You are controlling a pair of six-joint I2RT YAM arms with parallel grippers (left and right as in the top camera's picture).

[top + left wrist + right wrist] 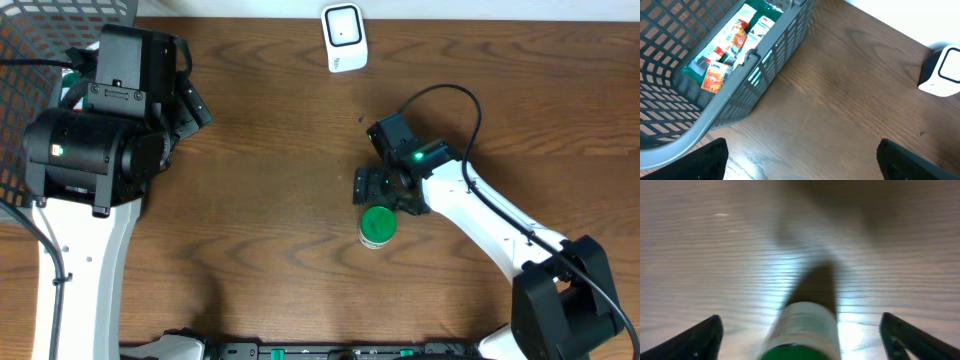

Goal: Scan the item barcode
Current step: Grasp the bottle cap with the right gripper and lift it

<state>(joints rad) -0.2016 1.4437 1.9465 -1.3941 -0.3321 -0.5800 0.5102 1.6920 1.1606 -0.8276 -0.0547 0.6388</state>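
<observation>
The bottle (378,227), white with a green cap, stands upright on the bench (270,200) a little right of its middle, well apart from the white scanner (345,38) at the far edge. The right gripper (378,190) sits just on the far side of the bottle; its jaws are spread wide and grip nothing. In the right wrist view the two fingers (700,337) show at the lower corners with the blurred bottle low between them and a clear gap on each side. The left gripper (800,167) hangs near the far left corner, jaws equally wide and empty, over bare wood beside a grey mesh basket (715,112); several small printed packets (722,55) lie in the basket.
</observation>
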